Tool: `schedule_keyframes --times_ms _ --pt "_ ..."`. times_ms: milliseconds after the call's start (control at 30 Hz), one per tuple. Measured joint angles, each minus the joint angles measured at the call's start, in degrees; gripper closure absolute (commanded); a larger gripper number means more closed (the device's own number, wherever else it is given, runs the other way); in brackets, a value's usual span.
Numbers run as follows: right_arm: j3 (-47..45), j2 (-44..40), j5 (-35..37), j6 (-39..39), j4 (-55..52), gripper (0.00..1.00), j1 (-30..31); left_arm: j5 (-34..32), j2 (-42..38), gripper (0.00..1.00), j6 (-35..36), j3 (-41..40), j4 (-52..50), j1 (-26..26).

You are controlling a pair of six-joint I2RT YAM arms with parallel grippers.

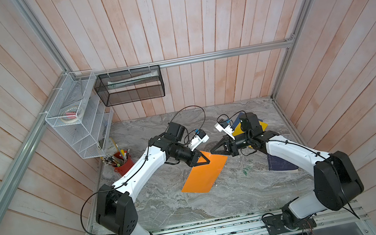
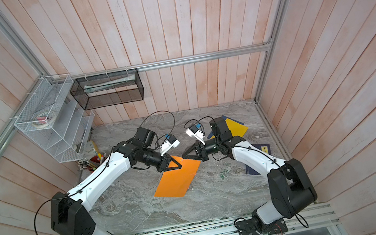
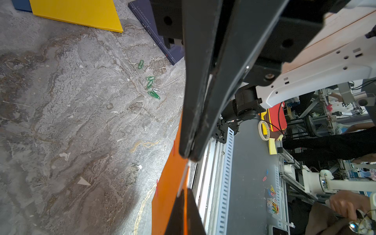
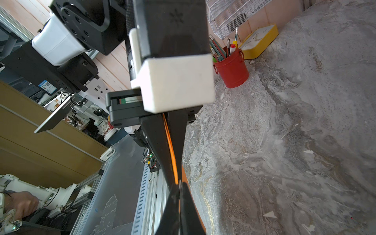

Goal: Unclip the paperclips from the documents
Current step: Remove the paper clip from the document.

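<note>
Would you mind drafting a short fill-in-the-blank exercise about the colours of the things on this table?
1. The clamped sheet in the left gripper is ___ in colour.
2. The loose paperclips lying on the table are mostly ___.
3. The pens stand in a cup whose colour is ___.

Missing words: orange; green; red.

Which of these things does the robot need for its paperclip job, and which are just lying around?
For the job: orange sheet, pinched by the left fingers; red paperclips on its edge; yellow sheet; dark blue sheet; loose green paperclips.
Just lying about: navy book; red pen pot; white wire rack; black mesh basket.
</note>
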Motion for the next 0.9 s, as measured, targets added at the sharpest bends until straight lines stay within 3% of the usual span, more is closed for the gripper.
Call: schedule_keyframes --times_ms 900 --pt "-0.4 0.0 -0.4 1.9 1.7 0.98 -0.6 0.0 -0.2 1.00 0.0 -0.2 0.0 0.0"
